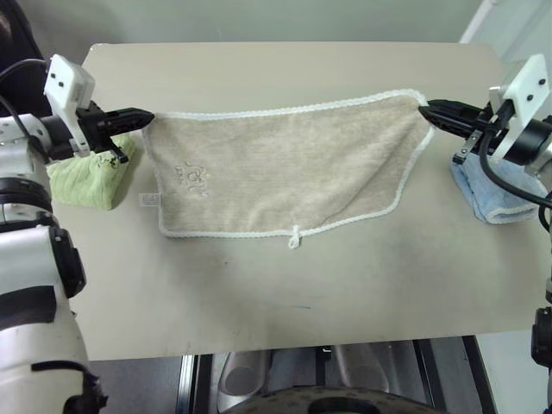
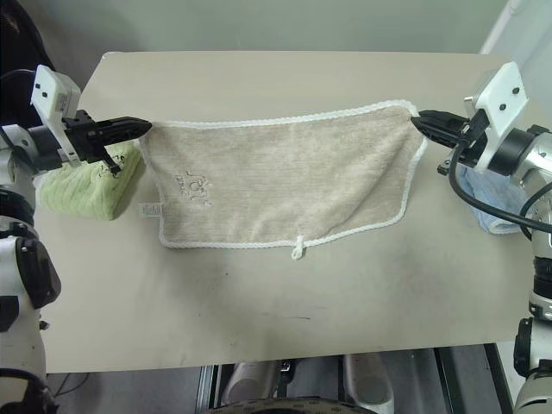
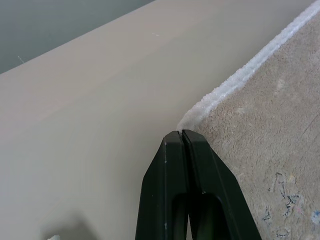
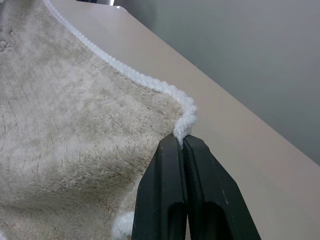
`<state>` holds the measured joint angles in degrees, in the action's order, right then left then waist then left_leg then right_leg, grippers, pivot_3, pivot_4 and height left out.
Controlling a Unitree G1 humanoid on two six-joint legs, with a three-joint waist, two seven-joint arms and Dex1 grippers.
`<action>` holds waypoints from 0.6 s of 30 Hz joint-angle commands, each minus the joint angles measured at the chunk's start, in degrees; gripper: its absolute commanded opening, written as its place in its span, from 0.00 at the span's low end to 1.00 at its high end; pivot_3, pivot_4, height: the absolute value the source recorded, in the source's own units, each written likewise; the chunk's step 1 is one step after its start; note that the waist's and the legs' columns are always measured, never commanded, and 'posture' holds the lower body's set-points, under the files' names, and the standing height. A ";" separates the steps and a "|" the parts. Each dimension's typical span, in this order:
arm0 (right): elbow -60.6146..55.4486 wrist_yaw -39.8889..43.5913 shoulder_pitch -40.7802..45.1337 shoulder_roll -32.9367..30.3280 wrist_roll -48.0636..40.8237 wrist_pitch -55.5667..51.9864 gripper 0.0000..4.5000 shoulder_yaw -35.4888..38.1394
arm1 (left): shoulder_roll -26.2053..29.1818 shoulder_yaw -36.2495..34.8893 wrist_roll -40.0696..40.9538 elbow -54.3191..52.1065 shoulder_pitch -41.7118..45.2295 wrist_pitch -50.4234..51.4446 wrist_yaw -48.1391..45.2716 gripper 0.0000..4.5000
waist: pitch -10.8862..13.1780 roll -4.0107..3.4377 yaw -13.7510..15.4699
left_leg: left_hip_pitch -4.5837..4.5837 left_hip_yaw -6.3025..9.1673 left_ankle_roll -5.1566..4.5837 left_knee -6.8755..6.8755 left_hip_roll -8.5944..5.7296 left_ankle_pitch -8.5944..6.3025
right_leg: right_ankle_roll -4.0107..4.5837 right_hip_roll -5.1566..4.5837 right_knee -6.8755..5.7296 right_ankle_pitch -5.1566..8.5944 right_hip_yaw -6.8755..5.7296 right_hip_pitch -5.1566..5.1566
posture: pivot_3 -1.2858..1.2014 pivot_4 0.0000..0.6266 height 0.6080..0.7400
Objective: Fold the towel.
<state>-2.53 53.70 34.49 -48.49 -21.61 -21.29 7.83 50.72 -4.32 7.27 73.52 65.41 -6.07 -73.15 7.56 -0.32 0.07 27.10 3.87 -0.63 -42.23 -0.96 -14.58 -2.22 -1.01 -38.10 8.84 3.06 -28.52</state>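
The beige towel [image 1: 285, 168] with white stitched edging hangs stretched between my two grippers above the table, its lower edge with a small white loop tag [image 1: 295, 238] resting on the tabletop. My left gripper [image 1: 148, 114] is shut on the towel's top left corner [image 3: 187, 120]. At the opposite top corner [image 4: 184, 125] my right gripper [image 1: 425, 107] is shut on the edging. The towel's right side folds inward below the right gripper. An embroidered mark [image 1: 195, 176] shows near the left side.
A folded light-green towel [image 1: 86, 179] lies on the table under my left arm, and a folded light-blue towel [image 1: 493, 191] under my right arm. The tan table [image 1: 285, 285] has bare surface in front of and behind the towel.
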 commanded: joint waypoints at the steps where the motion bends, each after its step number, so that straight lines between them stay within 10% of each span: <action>1: -0.70 -0.01 1.31 -0.47 0.01 1.18 0.00 1.27 | 0.58 -1.73 -0.31 -0.58 1.72 0.01 0.13 0.01 | 0.00 0.00 0.00 | 0.00 0.00 0.00 0.00 0.00 0.00 | 0.00 0.00 0.00 0.00 0.00 0.00 | 0.52 0.24 0.72; 5: 35.33 -11.52 22.86 8.71 12.41 22.91 0.00 -3.43 | -2.99 -6.45 0.27 1.00 7.29 -7.67 22.37 0.01 | 0.03 -0.04 -0.40 | 0.01 -0.01 -0.24 -0.20 -0.09 -0.03 | 0.20 -0.06 -0.05 -0.21 0.09 -0.06 | 0.52 0.24 0.72; 18: 51.98 -9.71 29.25 12.00 15.41 36.93 0.00 -3.47 | -3.85 -9.05 -0.64 1.61 8.12 -9.37 23.60 0.01 | 0.04 -0.09 -0.67 | 1.63 -0.13 0.19 -0.35 -0.08 0.41 | -0.12 -0.20 -0.74 -0.38 0.02 -1.85 | 0.52 0.24 0.72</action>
<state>49.56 45.02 61.50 -36.06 -6.38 13.20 2.86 45.63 -11.96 6.88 75.53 72.22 -13.90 -50.78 7.60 -0.41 -0.60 28.81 3.76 -0.43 -42.64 -1.03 -14.17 -2.35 -1.21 -38.89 8.45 3.08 -30.44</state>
